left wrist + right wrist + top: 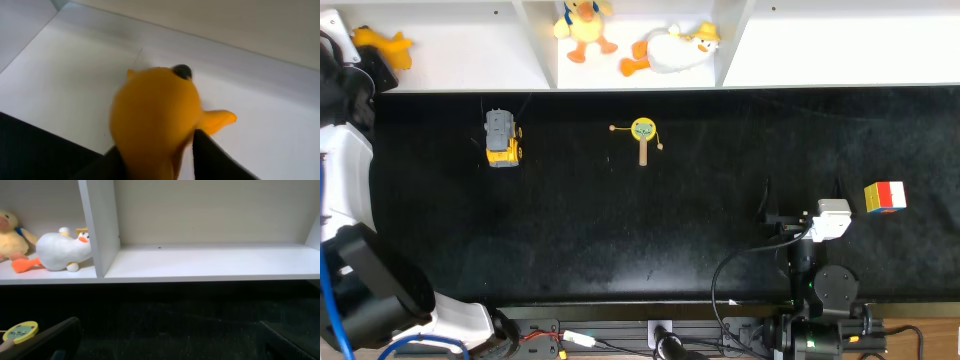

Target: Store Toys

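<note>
In left cubby (460,50), orange duck (382,45)

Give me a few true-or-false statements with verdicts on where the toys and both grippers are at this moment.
1. The left gripper holds the orange duck in the shelf's left compartment. True.
2. The middle compartment holds a yellow duck plush and a white goose plush. True.
3. The toy truck sits in the shelf. False: it stands on the black table.
4. The right gripper is shut on the colour cube. False: it is open and holds nothing; the cube lies on the table.
5. The rattle lies in the right compartment. False: it lies on the table.
</note>
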